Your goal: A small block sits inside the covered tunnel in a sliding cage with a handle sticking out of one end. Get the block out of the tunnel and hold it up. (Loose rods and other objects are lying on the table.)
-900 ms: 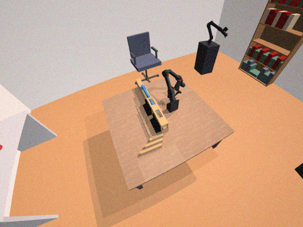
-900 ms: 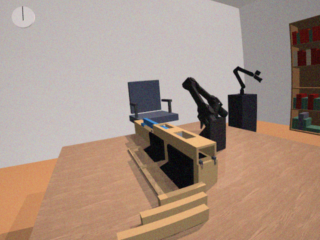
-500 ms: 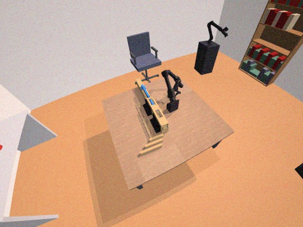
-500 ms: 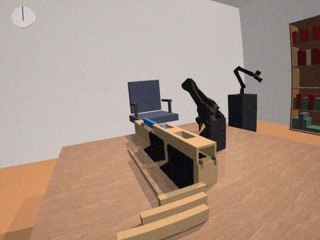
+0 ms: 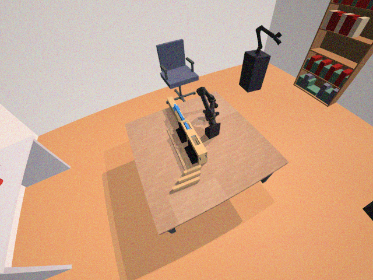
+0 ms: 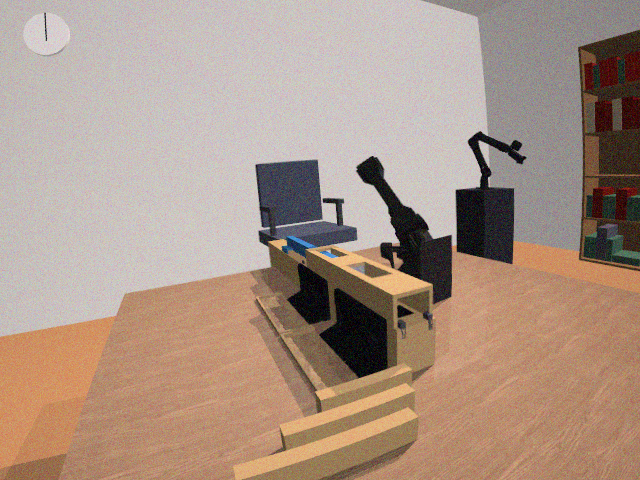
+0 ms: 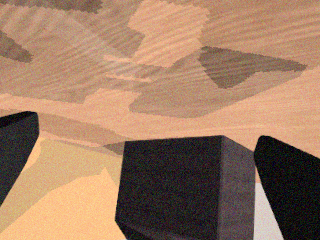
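The black robot arm [image 5: 207,104] [image 6: 400,211] stands on a dark base block [image 5: 212,131] [image 6: 436,268], at the right side of the wooden tunnel [image 5: 203,150] [image 6: 361,264]. It is folded, with its elbow raised high, and the gripper [image 5: 210,113] [image 6: 391,253] [image 7: 150,135] hangs low near the base block. The gripper is wide open and holds nothing. In the wrist view a dark box shape [image 7: 172,185] is seen between the two fingers in the picture, but it is not grasped.

The tunnel lies on the table [image 5: 240,156] [image 6: 170,361] [image 7: 260,30], from the far left toward the near right, and has two openings in its top. A blue bar [image 5: 178,111] [image 6: 298,244] lies along the far part, outside the cover, and blue is also seen through the farther opening. The small block I cannot make out; inside the nearer opening the details are too small to tell. The gripper is apart from the tunnel.

Three wooden rods [image 5: 192,170] [image 6: 351,419] lie near the near end of the tunnel, side by side. A thin strip [image 5: 178,150] [image 6: 294,350] lies at the left, along the tunnel. Behind the table is a blue chair [image 5: 171,57] [image 6: 289,193].
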{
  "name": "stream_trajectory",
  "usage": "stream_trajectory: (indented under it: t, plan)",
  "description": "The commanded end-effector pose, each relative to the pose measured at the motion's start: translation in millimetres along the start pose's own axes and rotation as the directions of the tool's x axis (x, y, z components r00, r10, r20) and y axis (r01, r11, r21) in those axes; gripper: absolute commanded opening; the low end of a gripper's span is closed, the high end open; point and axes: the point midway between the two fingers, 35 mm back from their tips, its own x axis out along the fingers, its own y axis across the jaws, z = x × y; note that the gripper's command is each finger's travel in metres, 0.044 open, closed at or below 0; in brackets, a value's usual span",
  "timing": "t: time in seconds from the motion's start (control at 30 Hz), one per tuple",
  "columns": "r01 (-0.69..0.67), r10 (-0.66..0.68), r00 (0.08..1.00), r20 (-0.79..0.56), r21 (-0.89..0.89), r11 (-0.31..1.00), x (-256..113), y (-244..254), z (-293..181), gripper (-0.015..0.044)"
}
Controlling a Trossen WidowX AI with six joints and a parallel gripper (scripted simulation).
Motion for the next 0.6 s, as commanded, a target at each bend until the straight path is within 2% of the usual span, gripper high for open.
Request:
stream_trajectory:
  t: [0.0, 0.27, 0.57]
  plan:
    - [0.075, -0.074, 0.997, 0.016, -0.075, 0.994, -1, 8, 6, 0.0440]
    - [0.236, -0.222, 0.972, 0.080, -0.262, 0.936, -1, 34, 16, 0.0440]
    - [0.390, -0.329, 0.921, 0.210, -0.442, 0.808, -3, 71, 25, 0.0440]
